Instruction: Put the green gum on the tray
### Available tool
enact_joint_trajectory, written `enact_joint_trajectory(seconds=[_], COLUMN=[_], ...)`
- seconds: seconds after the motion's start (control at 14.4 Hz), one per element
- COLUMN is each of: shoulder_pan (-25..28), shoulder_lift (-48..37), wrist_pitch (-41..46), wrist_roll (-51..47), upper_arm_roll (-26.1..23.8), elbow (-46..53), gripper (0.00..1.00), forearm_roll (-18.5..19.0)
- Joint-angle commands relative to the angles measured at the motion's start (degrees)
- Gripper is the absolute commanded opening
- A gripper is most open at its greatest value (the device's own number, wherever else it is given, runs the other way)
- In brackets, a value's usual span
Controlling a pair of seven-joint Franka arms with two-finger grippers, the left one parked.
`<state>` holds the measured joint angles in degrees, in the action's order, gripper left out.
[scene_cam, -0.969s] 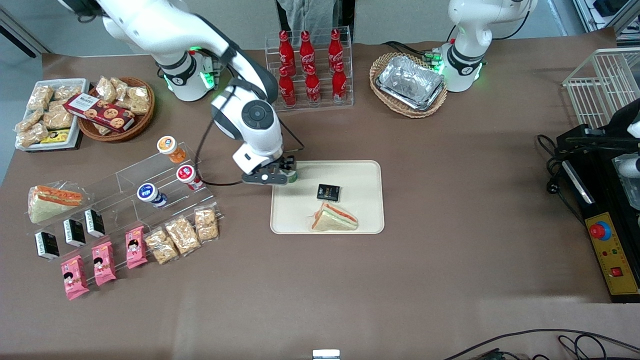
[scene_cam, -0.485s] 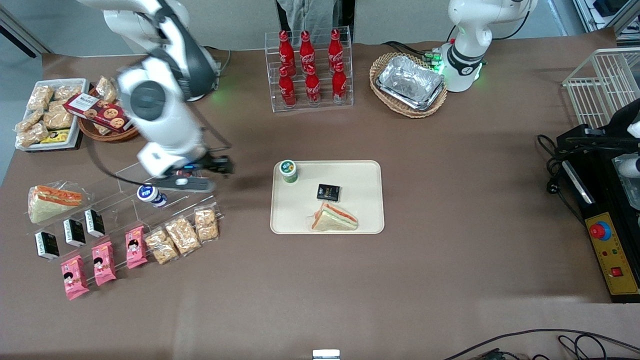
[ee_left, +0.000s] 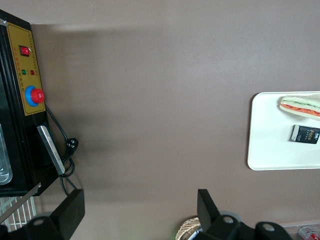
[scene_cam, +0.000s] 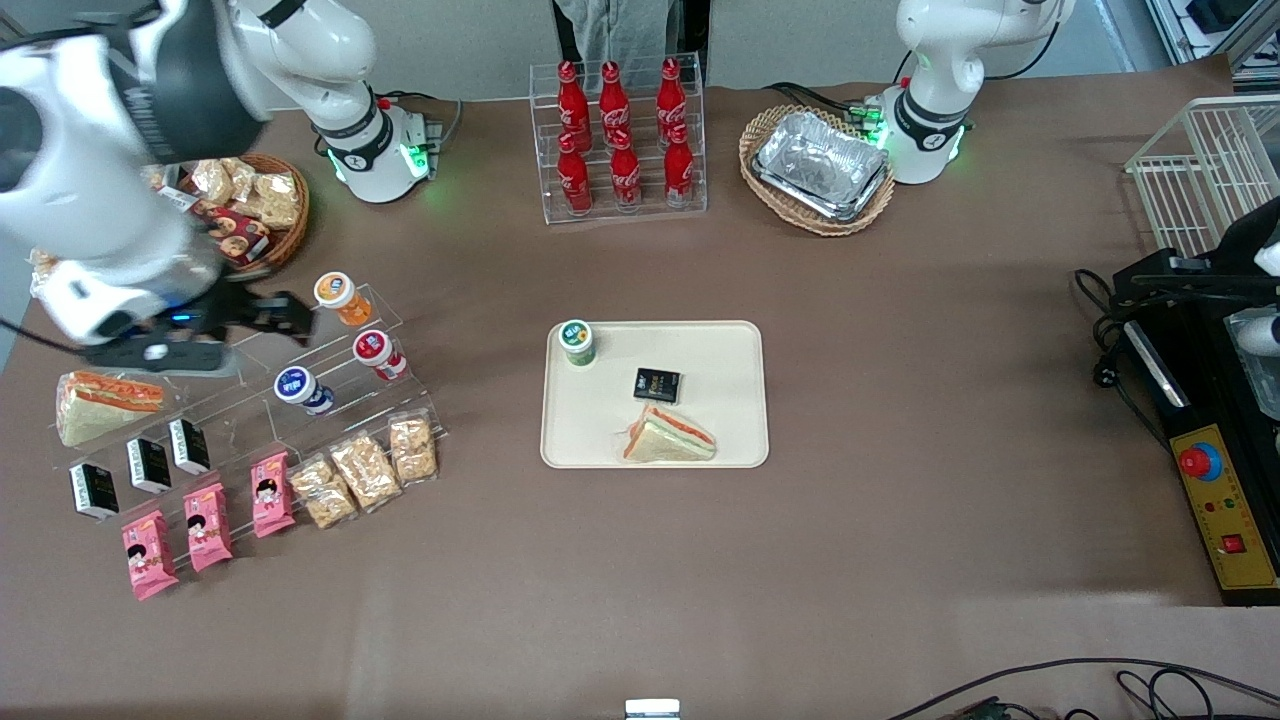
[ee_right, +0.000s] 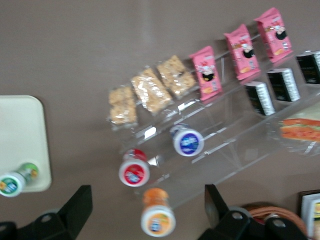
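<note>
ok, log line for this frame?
green gum: upright on tray, in a corner | hand: open, holding nothing, above clear display stand, beside orange bottle | placement: looks done

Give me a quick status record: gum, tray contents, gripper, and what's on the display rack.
green gum: upright on the tray, in the corner toward the working arm's end, farthest from the front camera
also on tray: black packet, sandwich
gripper: open, empty, above the clear rack, beside the orange bottle
rack bottles: orange, red bottle, blue bottle
task state: gum placed
</note>
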<state>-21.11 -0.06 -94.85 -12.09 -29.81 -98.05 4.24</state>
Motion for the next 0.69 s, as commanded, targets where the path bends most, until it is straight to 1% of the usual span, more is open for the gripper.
enact_joint_trajectory(seconds=[0.0,0.07,0.21,0.28,0.35,0.42,0.62], shoulder_pan=[-3.3,-0.6,6.1,9.0,10.7,13.1,20.0], shoulder_lift=[0.1,-0.7,-2.2,-2.6,-2.9,-3.3,-3.3], wrist_pitch=[8.0,8.5,8.5,8.5,8.5,8.5,8.2], wrist_roll=[9.2,10.3,16.1,19.4,21.6,23.2,23.7], upper_arm_roll=[4.5,8.3,19.6,24.4,28.4,31.5,38.9], elbow=[5.6,5.9,5.8,5.8,5.6,5.5,5.6], gripper=[1.0,1.0,1.0,1.0,1.0,1.0,1.0], forearm_roll=[-2.7,-2.7,-2.9,-3.7,-4.7,-5.4,-5.6])
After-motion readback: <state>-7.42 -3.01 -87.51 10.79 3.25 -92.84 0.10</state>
